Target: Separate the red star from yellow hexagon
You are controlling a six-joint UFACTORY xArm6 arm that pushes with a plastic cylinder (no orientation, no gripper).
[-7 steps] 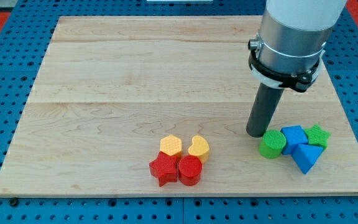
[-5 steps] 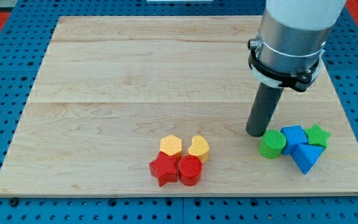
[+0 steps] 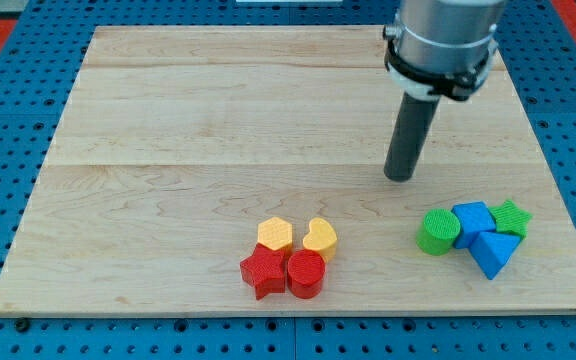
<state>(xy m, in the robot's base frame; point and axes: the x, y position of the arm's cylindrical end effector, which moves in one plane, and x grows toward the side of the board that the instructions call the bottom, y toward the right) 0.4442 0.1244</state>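
The red star (image 3: 261, 271) lies near the board's bottom edge, touching the yellow hexagon (image 3: 276, 234) just above it. A red cylinder (image 3: 306, 273) sits against the star's right side, and a yellow curved block (image 3: 319, 237) sits next to the hexagon on its right. My tip (image 3: 400, 177) rests on the board well up and to the right of this cluster, apart from every block.
A second cluster lies at the view's lower right: a green cylinder (image 3: 437, 231), a blue block (image 3: 473, 219), a blue triangle (image 3: 493, 251) and a green star (image 3: 512, 217). The wooden board (image 3: 168, 120) sits on a blue pegboard.
My tip has moved up and slightly left, away from the green cylinder it stood beside. No block has moved.
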